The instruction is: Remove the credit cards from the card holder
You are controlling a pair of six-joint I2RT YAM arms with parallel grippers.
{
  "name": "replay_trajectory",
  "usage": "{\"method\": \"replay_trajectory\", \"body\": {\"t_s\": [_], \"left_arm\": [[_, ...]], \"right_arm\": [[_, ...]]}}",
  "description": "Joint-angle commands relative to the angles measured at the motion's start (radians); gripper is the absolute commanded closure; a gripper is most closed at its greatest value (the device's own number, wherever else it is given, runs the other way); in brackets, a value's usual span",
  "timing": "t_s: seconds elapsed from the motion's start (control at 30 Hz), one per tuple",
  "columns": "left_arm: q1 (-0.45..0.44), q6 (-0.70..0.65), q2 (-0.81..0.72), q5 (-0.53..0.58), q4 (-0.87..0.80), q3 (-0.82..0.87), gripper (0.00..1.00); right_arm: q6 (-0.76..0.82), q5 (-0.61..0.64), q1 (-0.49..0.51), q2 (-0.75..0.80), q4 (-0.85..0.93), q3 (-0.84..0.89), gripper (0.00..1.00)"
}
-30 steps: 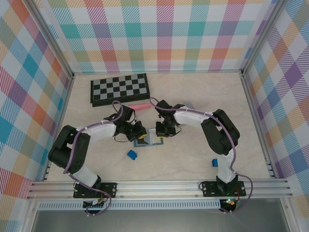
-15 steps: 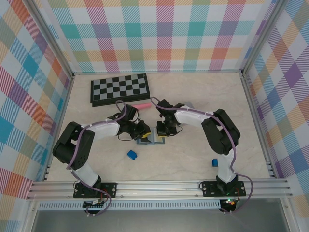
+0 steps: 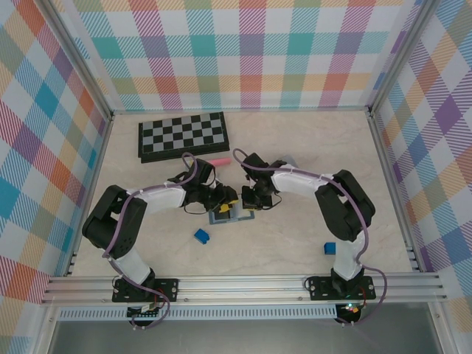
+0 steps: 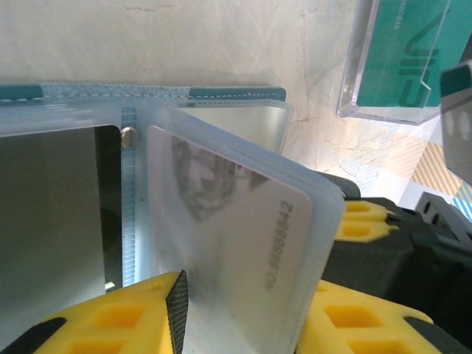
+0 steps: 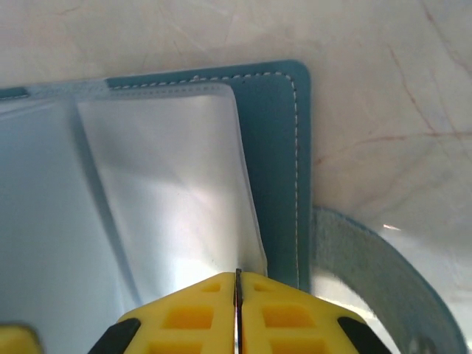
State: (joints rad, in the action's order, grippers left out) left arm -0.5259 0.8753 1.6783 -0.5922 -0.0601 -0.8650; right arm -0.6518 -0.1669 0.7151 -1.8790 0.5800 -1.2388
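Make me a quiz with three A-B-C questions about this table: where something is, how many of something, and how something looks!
1. Where on the table is the black-and-grey checkered chessboard? A) back left B) front right C) middle
2. How many small bright blue blocks are there? A) one B) two C) five
3. The slate-blue folding card holder is: A) folded shut B) lying open C) standing upright
Answers: 1 A, it lies far back, left. 2 B, one mid-front, the other front right. 3 B, its clear sleeves show.
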Motion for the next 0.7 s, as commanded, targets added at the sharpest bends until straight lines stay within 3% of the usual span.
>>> {"method": "replay_trajectory", "body": {"t_s": [0.0,0.43,0.67], "left_arm": [[-0.016,0.011,-0.028,-0.025,0.040,-0.020,0.61],[-0.021,0.016,-0.034,-0.024,0.055,-0.035,0.51],[-0.014,-0.032,-0.090,0.160,-0.129,-0.050,0.51]], "right_arm": [[-0.021,0.013,0.000,0.092,-0.028,0.027,0.87],[-0.041,0.064,-0.013,0.222,-0.048,0.094,0.75],[0.017,-0.006,-0.013,0.198,-0.044,0.067,0.74]]}}
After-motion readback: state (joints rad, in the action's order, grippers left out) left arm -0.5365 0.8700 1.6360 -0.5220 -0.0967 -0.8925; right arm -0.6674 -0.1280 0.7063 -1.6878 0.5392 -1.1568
